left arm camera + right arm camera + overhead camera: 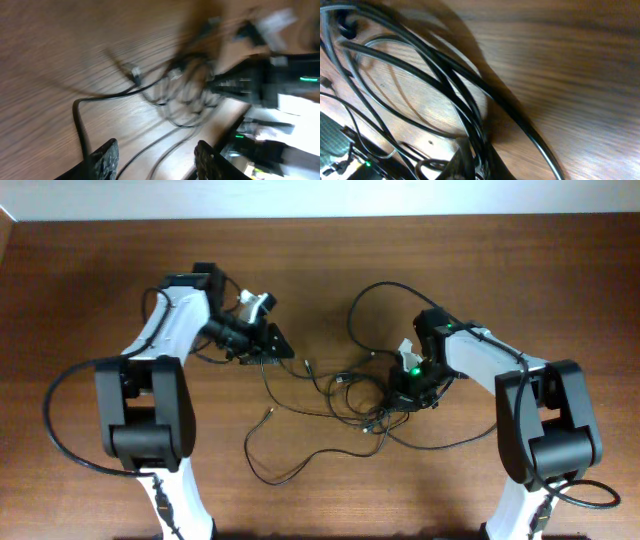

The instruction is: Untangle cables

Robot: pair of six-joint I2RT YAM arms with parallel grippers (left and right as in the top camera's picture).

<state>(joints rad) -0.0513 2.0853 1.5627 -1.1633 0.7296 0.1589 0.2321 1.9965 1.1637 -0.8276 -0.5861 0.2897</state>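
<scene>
The cables are thin black wires bunched in a tangle at the table's middle. One loop reaches up the table and one loose strand curls toward the front. My left gripper is open just left of the tangle. In the left wrist view its fingers stand wide apart, with two strands running on the table between them and the blurred tangle ahead. My right gripper sits on the tangle's right side. In the right wrist view it is shut on a bundle of cables.
The wooden table carries only the cables. The right arm shows at the right of the left wrist view, close behind the tangle. Thicker black arm cables hang by each base.
</scene>
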